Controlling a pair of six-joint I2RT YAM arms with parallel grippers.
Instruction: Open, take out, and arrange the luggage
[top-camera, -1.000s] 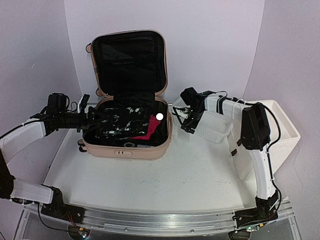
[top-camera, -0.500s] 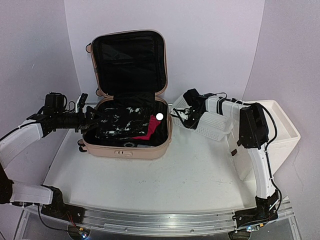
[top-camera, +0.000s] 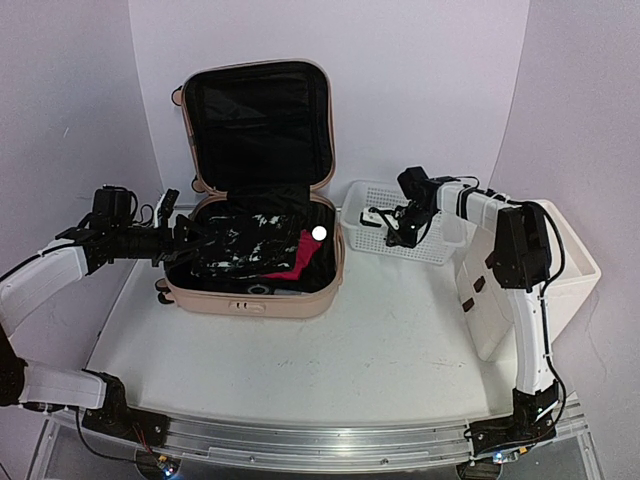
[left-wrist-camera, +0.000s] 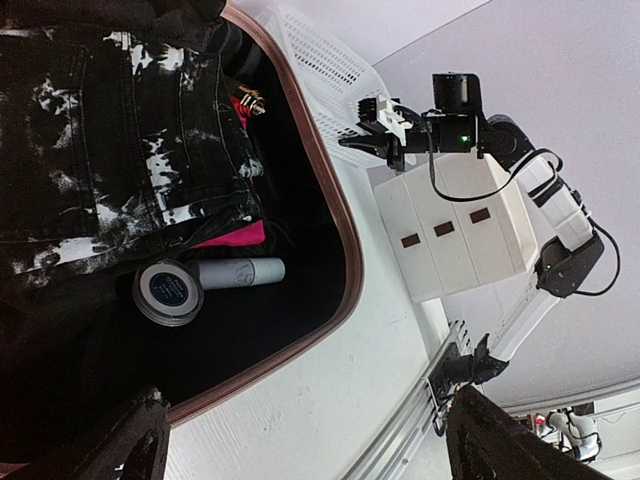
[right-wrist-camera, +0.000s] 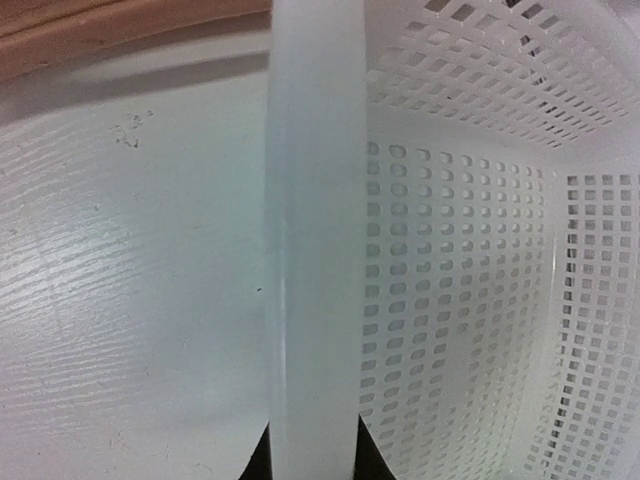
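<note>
From above, the luggage (top-camera: 250, 298) is seen lying open on the desk (top-camera: 300, 370), left of centre, with its lid (top-camera: 258, 120) upright at the far side. The left end effector (top-camera: 182, 233) is held at its left edge, jaws spread wide and nothing gripped. The right end effector (top-camera: 402, 225) is set on the basket (top-camera: 372, 192), just right of the luggage.

In the left wrist view, jeans (left-wrist-camera: 90, 150), a tin (left-wrist-camera: 167, 291) and a tube (left-wrist-camera: 240, 271) are seen packed inside. The jeans are judged soft and limp, best pinched at a fold. The shell is judged stiff and bulky, best held by its lip.

In the right wrist view, the basket's rim (right-wrist-camera: 310, 250) is clamped between the nearly closed fingertips (right-wrist-camera: 262, 462).
</note>
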